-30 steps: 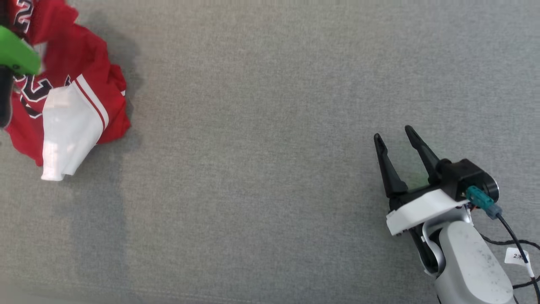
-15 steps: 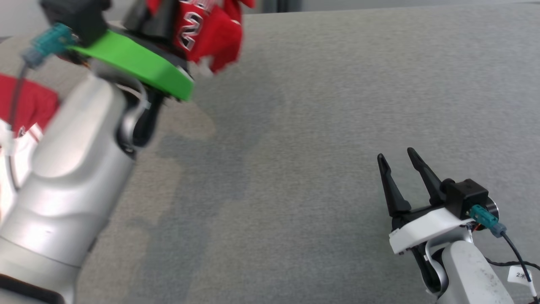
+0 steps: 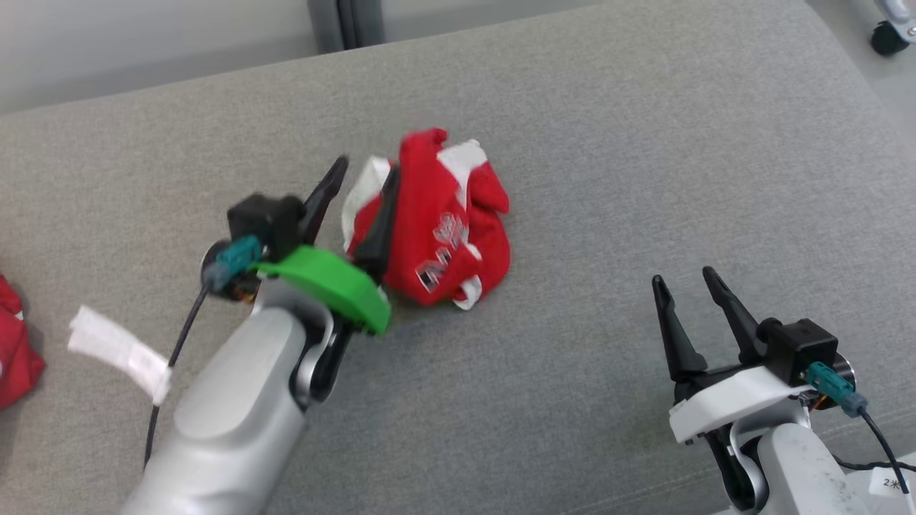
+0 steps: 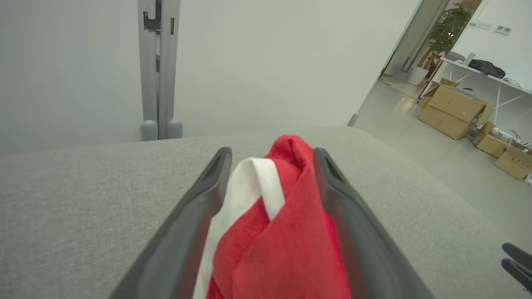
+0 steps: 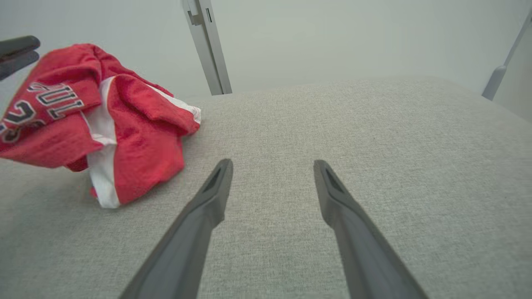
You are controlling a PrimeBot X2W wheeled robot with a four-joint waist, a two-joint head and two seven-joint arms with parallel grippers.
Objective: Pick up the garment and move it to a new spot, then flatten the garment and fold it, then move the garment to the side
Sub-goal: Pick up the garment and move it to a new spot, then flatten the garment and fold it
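Observation:
The garment point(image 3: 444, 229) is a crumpled red jersey with white trim and lettering, lying bunched near the middle of the grey fabric surface point(image 3: 608, 143). My left gripper point(image 3: 366, 170) is at its left side, jaws spread wide, with one dark finger pressed into the bunch. In the left wrist view the garment point(image 4: 282, 249) sits between the parted fingers of the left gripper point(image 4: 271, 151). My right gripper point(image 3: 683, 277) stands open at the lower right, well apart from the cloth. In the right wrist view the garment point(image 5: 137, 137) lies left of the right gripper point(image 5: 272, 162).
More red cloth point(image 3: 11, 343) shows at the left edge, with a white cable tag point(image 3: 122, 354) beside it. A grey post point(image 3: 343, 21) stands behind the far edge. A caster wheel point(image 3: 887, 36) is at the top right. Cardboard boxes point(image 4: 449, 108) sit on the floor beyond.
The head camera has tilted up. My left arm swung the garment from the left edge to the middle and its jaws have parted. The right gripper stayed open as it moved.

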